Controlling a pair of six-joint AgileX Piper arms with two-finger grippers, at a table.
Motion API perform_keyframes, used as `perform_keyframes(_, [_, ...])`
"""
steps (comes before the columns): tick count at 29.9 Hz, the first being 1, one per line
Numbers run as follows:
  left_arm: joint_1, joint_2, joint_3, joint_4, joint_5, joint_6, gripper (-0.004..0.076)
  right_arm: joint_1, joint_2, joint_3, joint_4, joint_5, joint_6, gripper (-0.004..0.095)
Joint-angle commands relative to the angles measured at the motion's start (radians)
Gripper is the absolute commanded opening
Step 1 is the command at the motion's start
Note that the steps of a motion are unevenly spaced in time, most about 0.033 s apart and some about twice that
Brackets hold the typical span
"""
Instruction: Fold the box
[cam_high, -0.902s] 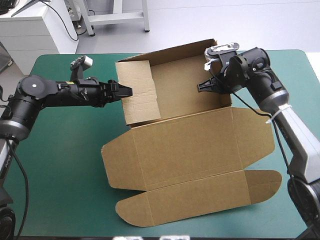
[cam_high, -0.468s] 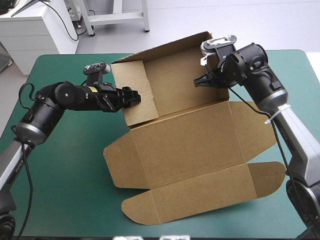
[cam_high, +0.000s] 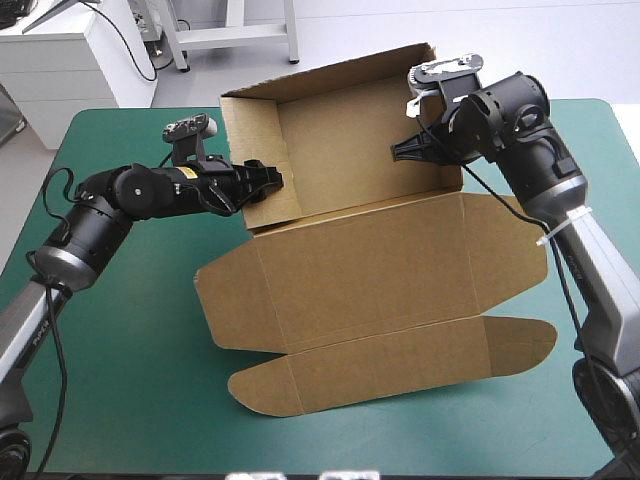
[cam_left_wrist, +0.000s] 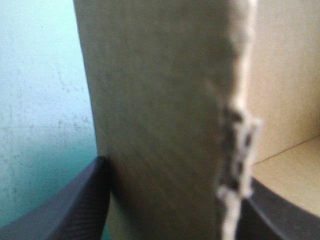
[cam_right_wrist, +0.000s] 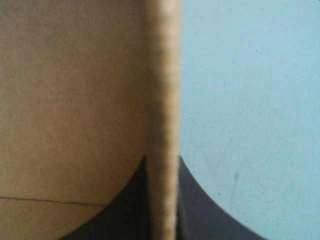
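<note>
Brown board mid-table: the box (cam_high: 380, 280) is held up with its long axis across, far walls up, lid flat toward the near edge. The left gripper (cam_high: 266, 180) is closing on the left end wall, the right gripper (cam_high: 404, 150) pinches the right one — each arm nearest its own end.

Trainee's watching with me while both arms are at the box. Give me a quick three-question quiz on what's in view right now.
1. True or false: the box has its lid lying flat on the teal-green cover.
2. What is the right gripper shut on? A) the box's right side wall B) the lid C) nothing
3. Fill in: the left gripper is closing on the box's ___ side wall.

Key: 1 false; 2 A; 3 left.
</note>
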Motion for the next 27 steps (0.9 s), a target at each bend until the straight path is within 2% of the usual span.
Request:
perform_keyframes(1, [-0.009, -0.038, -0.027, -0.045, -0.072, 0.040, 0.0258, 0.004, -0.056, -0.037, 0.009, -0.054, -0.001, -0.0014])
perform_keyframes(2, [-0.009, -0.038, -0.027, -0.045, -0.072, 0.066, 0.0106, 0.004, -0.056, -0.037, 0.009, -0.054, -0.001, -0.0014])
perform_keyframes(3, [-0.009, -0.038, -0.027, -0.043, -0.082, 0.082, 0.0000, 0.004, -0.056, -0.037, 0.009, -0.054, -0.001, -0.0014])
perform_keyframes(6, [-0.009, -0.038, -0.050, -0.032, -0.117, 0.081, -0.0007, 0.004, -0.056, -0.037, 0.009, -0.046, -0.001, -0.0014])
perform_keyframes(8, [-0.009, -0.036, -0.093, 0.010, -0.097, 0.079, -0.0008, 0.004, -0.056, -0.037, -0.003, -0.037, 0.003, -0.0014])
perform_keyframes(12, [-0.009, 0.006, -0.198, 0.150, 0.003, 0.003, -0.0008, -0.005, -0.041, -0.035, -0.034, -0.004, 0.044, -0.0016])
perform_keyframes(15, [-0.009, 0.052, -0.252, 0.225, 0.067, -0.065, -0.0008, -0.007, -0.016, -0.034, -0.005, 0.011, 0.044, -0.0016])
perform_keyframes(21, [-0.010, 0.149, -0.295, 0.245, 0.202, -0.068, -0.0008, -0.007, 0.042, -0.017, 0.076, 0.011, 0.044, -0.0016])
perform_keyframes(27, [-0.010, 0.225, -0.295, 0.249, 0.306, -0.068, -0.0008, -0.007, 0.070, 0.134, 0.105, 0.011, 0.039, -0.0016])
